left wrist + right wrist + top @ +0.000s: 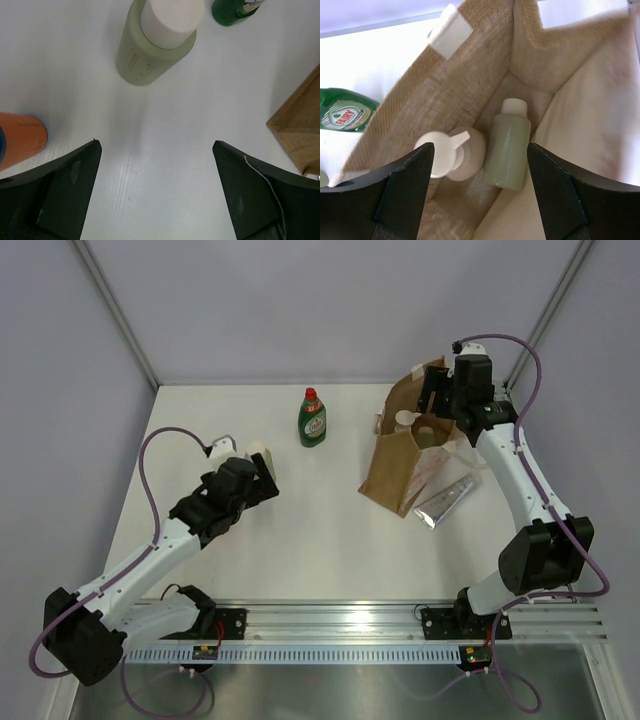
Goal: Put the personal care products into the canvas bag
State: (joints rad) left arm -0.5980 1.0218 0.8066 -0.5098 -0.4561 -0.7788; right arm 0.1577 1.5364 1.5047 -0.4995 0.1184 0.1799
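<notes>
The canvas bag point(395, 465) stands open at the right, its tan weave filling the right wrist view point(470, 75). Inside it lie a pale green white-capped bottle point(509, 150) and a beige pump bottle point(455, 152). My right gripper point(437, 390) hovers open and empty over the bag's mouth point(480, 150). My left gripper point(262, 472) is open and empty point(156, 145) just short of a second pale white-capped bottle point(155, 42). A small orange item point(20, 142) lies by its left finger. The dark green bottle point(312, 418) stands mid-table. A silver tube point(445, 502) lies right of the bag.
A corner of the bag point(300, 125) shows at the right of the left wrist view, and the dark green bottle point(232, 10) at its top. White walls with metal corner posts close the table at the back and sides.
</notes>
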